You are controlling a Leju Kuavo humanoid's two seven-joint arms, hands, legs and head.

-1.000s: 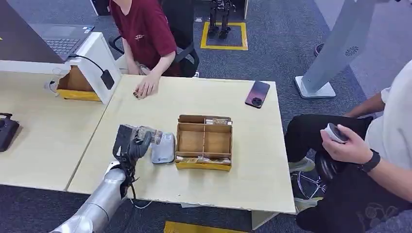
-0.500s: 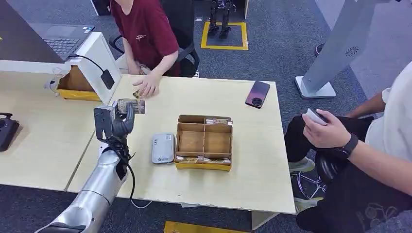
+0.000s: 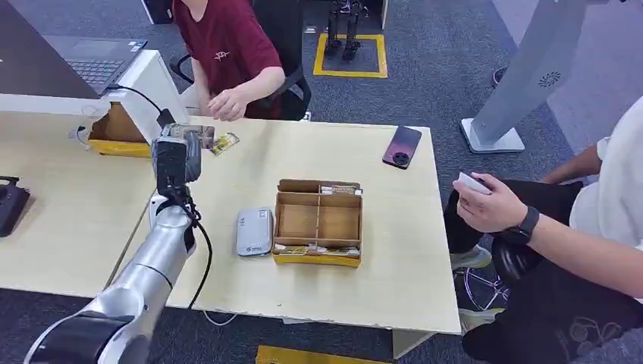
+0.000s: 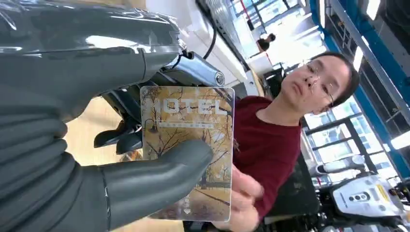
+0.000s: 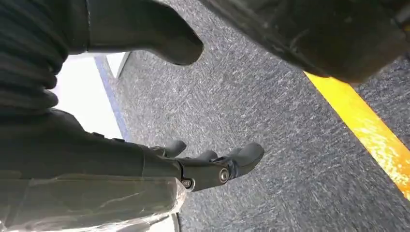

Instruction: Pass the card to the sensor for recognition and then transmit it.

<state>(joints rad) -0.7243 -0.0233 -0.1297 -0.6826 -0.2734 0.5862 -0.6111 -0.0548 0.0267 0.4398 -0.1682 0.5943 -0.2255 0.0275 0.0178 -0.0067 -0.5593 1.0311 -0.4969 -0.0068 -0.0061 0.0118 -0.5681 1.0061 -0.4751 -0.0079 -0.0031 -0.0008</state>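
My left hand (image 3: 177, 155) held the card (image 4: 187, 150), my thumb (image 4: 159, 176) pressing its printed face against the darker fingers behind it. I kept it raised above the far left corner of the desk (image 3: 318, 152), flat side toward the person in the red shirt (image 3: 227, 45), I think so that their hand (image 3: 227, 105) could take it easily. The grey sensor (image 3: 254, 231) lay near the compartment box (image 3: 318, 222). My right hand (image 5: 212, 166) hung over the carpet, fingers apart, holding nothing.
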